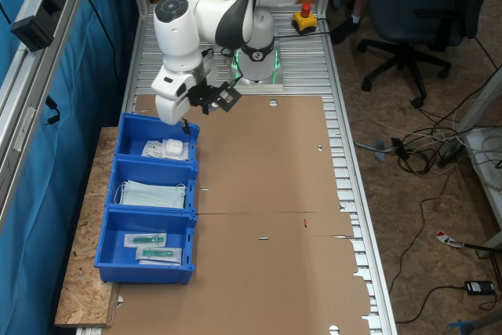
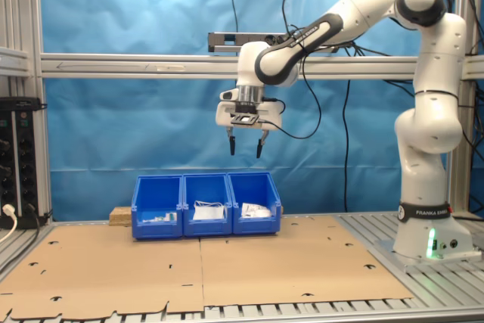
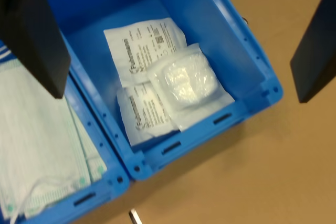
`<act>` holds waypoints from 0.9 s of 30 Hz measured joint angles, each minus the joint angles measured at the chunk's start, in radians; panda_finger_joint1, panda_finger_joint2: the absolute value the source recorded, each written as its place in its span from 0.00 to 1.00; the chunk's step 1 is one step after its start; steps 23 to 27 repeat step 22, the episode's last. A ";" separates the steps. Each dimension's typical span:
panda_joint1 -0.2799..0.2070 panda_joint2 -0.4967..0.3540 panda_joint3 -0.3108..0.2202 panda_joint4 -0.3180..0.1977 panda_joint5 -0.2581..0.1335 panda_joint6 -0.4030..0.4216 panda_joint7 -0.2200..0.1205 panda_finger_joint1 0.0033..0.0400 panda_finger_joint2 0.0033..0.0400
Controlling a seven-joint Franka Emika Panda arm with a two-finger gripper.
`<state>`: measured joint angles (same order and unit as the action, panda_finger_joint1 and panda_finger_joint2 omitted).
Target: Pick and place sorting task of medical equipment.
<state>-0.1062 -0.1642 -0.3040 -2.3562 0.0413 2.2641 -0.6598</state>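
Clearly, in the first exterior view, white packets [image 1: 165, 148] are seen inside the end bin [image 1: 188, 129] under the gripper [image 1: 186, 123]. In the second exterior view, the gripper [image 2: 245, 145] is held above that bin [image 2: 255, 200], jaws wide and empty. In the wrist view, the packets [image 3: 147, 51] are judged light, limp and slippery; an edge grip is advised. Lower packets are partly covered.

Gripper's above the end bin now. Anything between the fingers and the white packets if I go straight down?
Nothing visible. The open gripper hangs above the end bin, and the white packets lie uncovered on its floor. Only the bin's walls stand around them.
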 joint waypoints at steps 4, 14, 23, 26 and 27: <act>0.005 -0.058 0.083 0.000 0.000 -0.060 0.000 1.00 1.00; 0.010 -0.174 0.296 0.002 0.000 -0.211 0.000 1.00 1.00; 0.010 -0.222 0.428 0.002 0.000 -0.310 0.000 1.00 1.00; 0.010 -0.222 0.428 0.002 0.000 -0.310 0.000 1.00 1.00; 0.010 -0.222 0.428 0.002 0.000 -0.310 0.000 1.00 1.00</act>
